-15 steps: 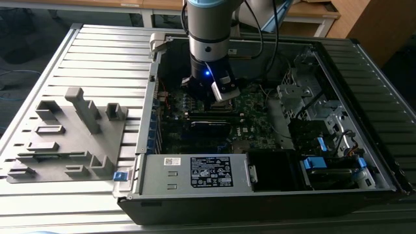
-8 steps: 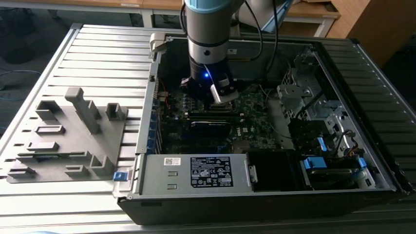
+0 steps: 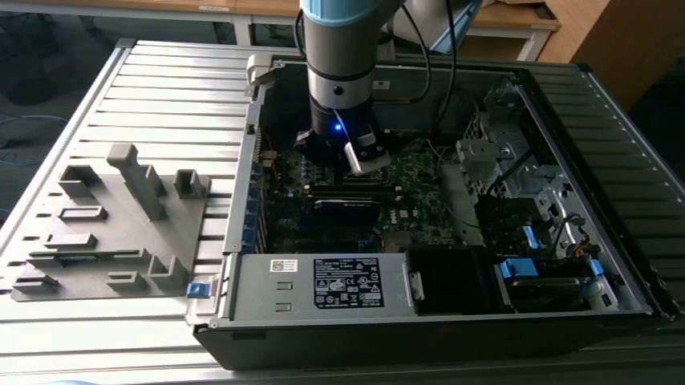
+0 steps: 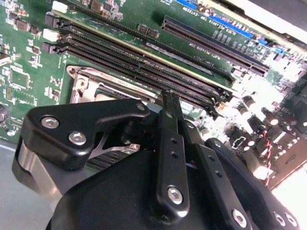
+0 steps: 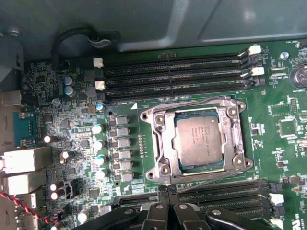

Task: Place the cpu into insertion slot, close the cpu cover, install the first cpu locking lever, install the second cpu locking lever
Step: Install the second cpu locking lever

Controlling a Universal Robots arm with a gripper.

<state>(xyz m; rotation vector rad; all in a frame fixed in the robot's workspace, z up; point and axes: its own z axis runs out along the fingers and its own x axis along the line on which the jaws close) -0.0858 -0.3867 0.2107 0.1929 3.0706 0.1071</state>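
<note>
With the cpu [image 5: 198, 140] seated in the insertion slot [image 5: 158, 143] and the cpu cover [image 5: 233, 129] seemingly down, the empty pincer [image 5: 167, 201], jaws together, hovers beside the socket, apparently at the lever step.
</note>
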